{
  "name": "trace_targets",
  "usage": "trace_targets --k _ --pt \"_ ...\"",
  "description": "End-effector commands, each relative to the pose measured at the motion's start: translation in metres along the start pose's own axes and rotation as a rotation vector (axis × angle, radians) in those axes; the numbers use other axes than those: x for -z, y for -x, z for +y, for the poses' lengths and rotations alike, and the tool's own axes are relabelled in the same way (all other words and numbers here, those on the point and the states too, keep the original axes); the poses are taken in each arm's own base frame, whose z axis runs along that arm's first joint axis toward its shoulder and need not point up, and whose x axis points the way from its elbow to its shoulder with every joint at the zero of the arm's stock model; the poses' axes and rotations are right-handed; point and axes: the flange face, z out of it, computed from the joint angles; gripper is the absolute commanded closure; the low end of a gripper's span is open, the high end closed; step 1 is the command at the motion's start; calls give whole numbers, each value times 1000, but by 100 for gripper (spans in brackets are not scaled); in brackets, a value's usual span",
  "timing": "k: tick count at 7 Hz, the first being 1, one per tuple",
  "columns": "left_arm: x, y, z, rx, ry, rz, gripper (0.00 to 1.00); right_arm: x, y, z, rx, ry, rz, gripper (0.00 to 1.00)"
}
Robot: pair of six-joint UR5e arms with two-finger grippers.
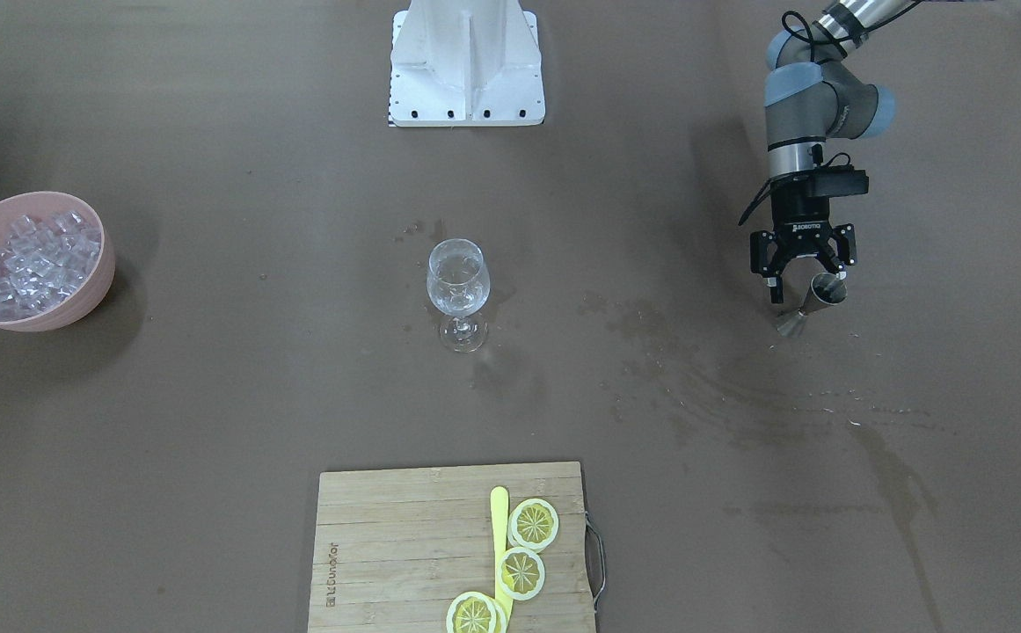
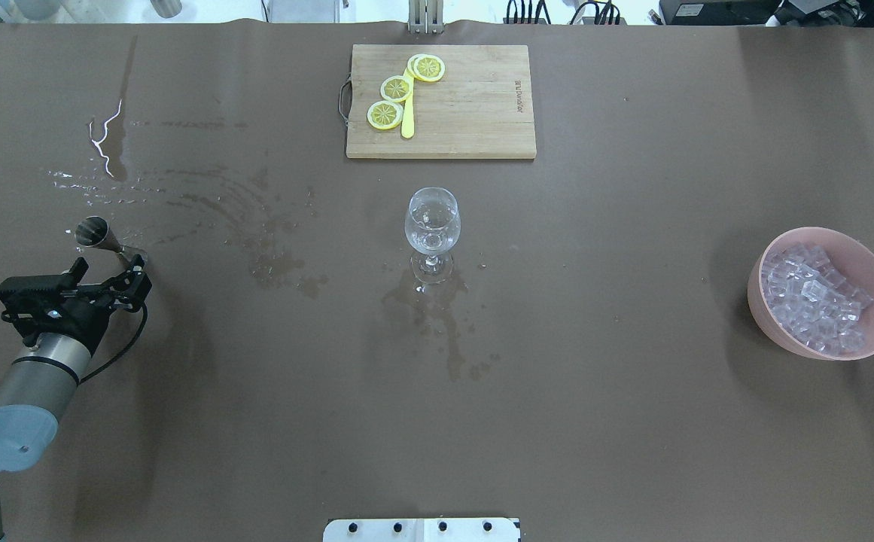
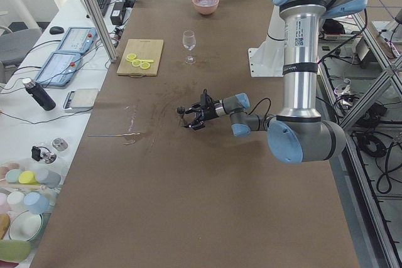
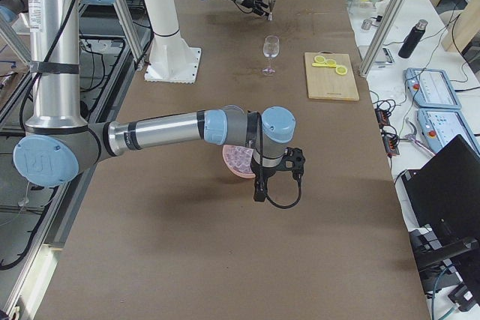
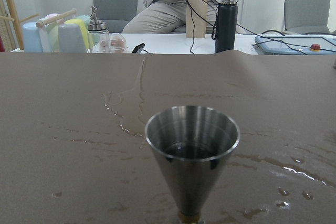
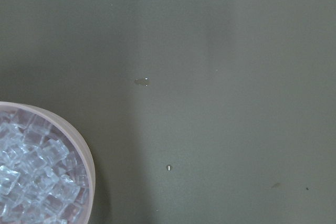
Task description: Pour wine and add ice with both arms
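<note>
A clear wine glass (image 1: 457, 281) (image 2: 432, 222) stands upright mid-table with a little clear liquid in it. My left gripper (image 1: 805, 280) (image 2: 108, 265) hovers low with its jaws open. A steel jigger (image 1: 813, 303) (image 2: 102, 237) (image 5: 191, 150) stands just in front of the fingertips, a little liquid at its bottom. The ice (image 1: 35, 259) (image 2: 813, 301) (image 6: 31, 187) fills a pink bowl (image 1: 88, 294) (image 2: 757, 301) (image 6: 87, 167). My right gripper (image 4: 259, 192) hangs over the bowl's edge, and it is wide open.
A wooden cutting board (image 1: 404, 545) (image 2: 474, 113) holds three lemon slices (image 2: 396, 88) and a yellow knife (image 2: 407, 120). Wet streaks (image 2: 203, 196) run between jigger and glass. The white base block (image 1: 466, 66) is at the robot's edge. A seated person (image 5: 178, 3) is beyond the table.
</note>
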Motion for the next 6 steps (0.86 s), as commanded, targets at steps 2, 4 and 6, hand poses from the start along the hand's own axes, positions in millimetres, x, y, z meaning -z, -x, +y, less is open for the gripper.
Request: trace_targets --k 2,4,6 --pt "-13 -4 -16 16 -7 -8 6 -1 0 0 -1 1 -1 0" --pt "-19 -12 -14 19 -9 -8 6 -2 -1 0 -3 3 -1 0" --pt "-26 -13 -16 7 -18 -16 6 -2 -1 0 -3 3 -1 0"
